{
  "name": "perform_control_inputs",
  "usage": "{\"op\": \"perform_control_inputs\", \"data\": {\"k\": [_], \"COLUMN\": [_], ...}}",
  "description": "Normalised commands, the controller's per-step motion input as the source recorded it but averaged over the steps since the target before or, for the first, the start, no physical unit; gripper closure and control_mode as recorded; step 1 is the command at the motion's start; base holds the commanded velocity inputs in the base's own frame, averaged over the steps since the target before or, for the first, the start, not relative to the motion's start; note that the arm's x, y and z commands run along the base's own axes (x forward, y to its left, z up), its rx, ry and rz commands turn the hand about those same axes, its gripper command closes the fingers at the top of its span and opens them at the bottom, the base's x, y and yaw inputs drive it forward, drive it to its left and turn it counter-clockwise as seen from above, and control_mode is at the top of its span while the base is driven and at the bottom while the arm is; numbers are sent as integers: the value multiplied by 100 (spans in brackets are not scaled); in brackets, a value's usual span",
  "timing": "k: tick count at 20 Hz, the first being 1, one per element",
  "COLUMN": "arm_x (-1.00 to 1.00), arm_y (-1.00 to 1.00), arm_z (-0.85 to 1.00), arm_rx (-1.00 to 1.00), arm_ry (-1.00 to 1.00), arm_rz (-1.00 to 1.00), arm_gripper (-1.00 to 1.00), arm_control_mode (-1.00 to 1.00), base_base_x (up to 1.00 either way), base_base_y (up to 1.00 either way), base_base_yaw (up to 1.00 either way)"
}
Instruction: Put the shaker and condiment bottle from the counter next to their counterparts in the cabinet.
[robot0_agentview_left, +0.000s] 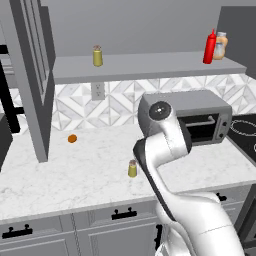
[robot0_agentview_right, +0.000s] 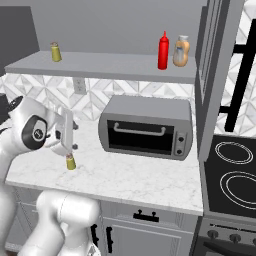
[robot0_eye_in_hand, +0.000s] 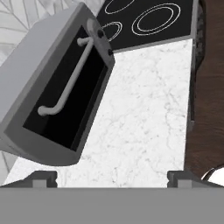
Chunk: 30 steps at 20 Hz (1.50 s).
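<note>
Simulated kitchen, white grey-veined marble counter (robot0_agentview_left: 75, 170) over grey drawers with black handles. Tool (robot0_eye_in_hand: 113, 177) open, both dark finger tips spread wide at the bottom of the hand view, nothing between them, pointed down at bare marble. Seen in the right base view just above the shaker (robot0_agentview_right: 71, 161), not touching it.

Shaker small, olive-yellow, cylindrical, tan-grey cap, upright on the counter near its front edge, left of the toaster oven (robot0_agentview_right: 145, 127). Toaster oven grey, dark glass door shut, pale bar handle, against the tiled wall. Black stove (robot0_agentview_right: 235, 175) with ringed burners to its right. Small orange ball (robot0_agentview_left: 72, 138) farther left on the counter, well apart from the shaker.

Up above, long flat grey shelf (robot0_agentview_left: 150, 65) of the cabinet, tall panelled door (robot0_agentview_left: 35, 75) swung open at the left. Second shaker (robot0_agentview_left: 97, 56), same olive-yellow and tan cap, upright toward the shelf's left end. Condiment bottle (robot0_agentview_left: 210, 47), slim, bright red, pointed nozzle, upright at the right end, just beside the squat orange-tan bottle (robot0_agentview_left: 220, 46) with pale cap.
</note>
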Motion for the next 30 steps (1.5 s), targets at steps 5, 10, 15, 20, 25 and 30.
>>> {"op": "perform_control_inputs", "data": {"k": [5, 10, 15, 20, 25, 30], "arm_x": [0, 2, 43, 47, 40, 41], "arm_y": [96, 12, 52, 82, 69, 12], "arm_z": [-29, -1, -13, -20, -17, -62], "arm_rx": [-20, 0, 0, -1, -1, -31], "arm_ry": [-21, 2, 3, 16, 19, 33], "arm_rz": [-17, -1, -2, -3, -11, -27], "arm_gripper": [-100, -100, -100, -100, -100, -100], "arm_control_mode": [-100, -100, -100, -100, -100, -100], "base_base_x": [0, 0, 0, 0, 0, 0], "base_base_y": [0, 0, 0, 0, 0, 0], "base_base_yaw": [0, 0, 0, 0, 0, 0]}}
